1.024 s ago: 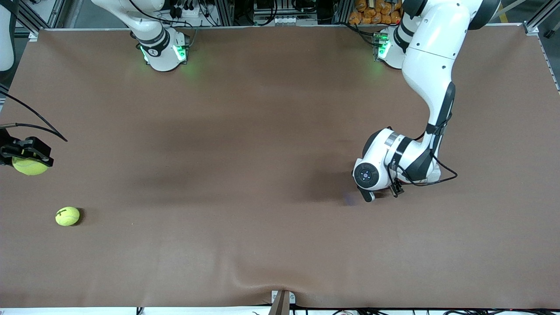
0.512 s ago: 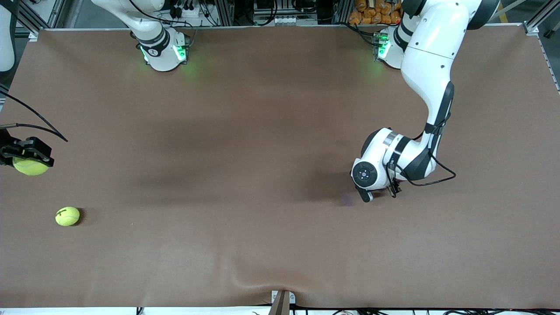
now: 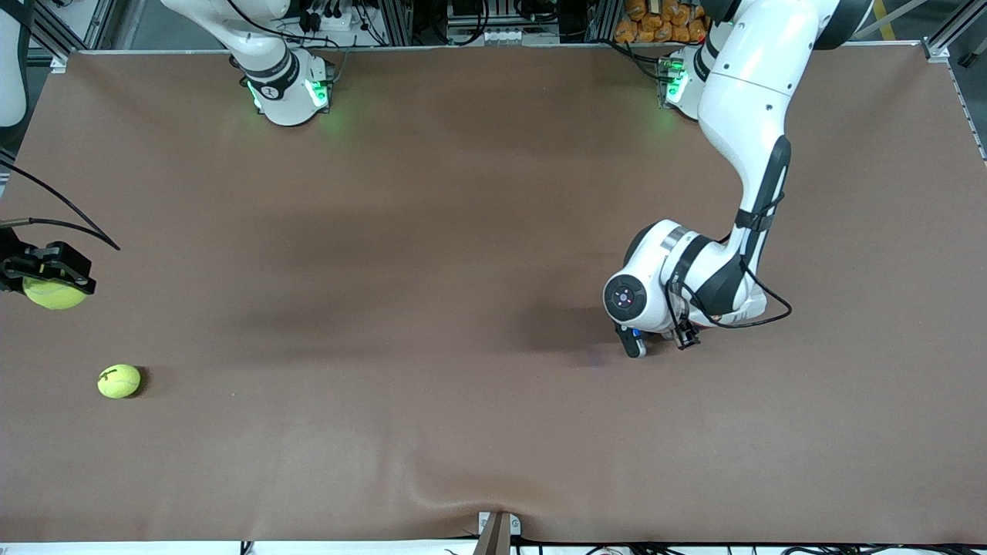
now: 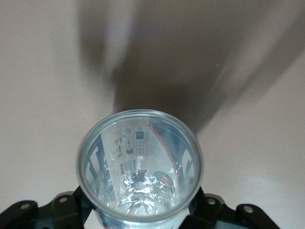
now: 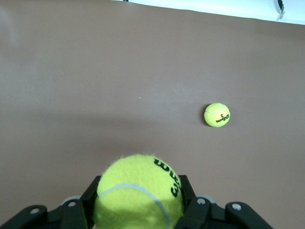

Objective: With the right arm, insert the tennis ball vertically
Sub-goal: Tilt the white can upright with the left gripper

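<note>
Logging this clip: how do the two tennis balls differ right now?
The held ball is clamped in the right gripper, up at the right arm's end of the table; the loose ball lies on the table, touching nothing else. In the right wrist view the held ball shows a white seam; the loose ball shows its black logo. Both are yellow-green with black print.

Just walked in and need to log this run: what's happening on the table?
The right tool is shut on a tennis ball above the right arm's end of the table. A second ball lies loose there, nearer the front camera. The left tool has a clear plastic can between its fingers, mouth open.
</note>
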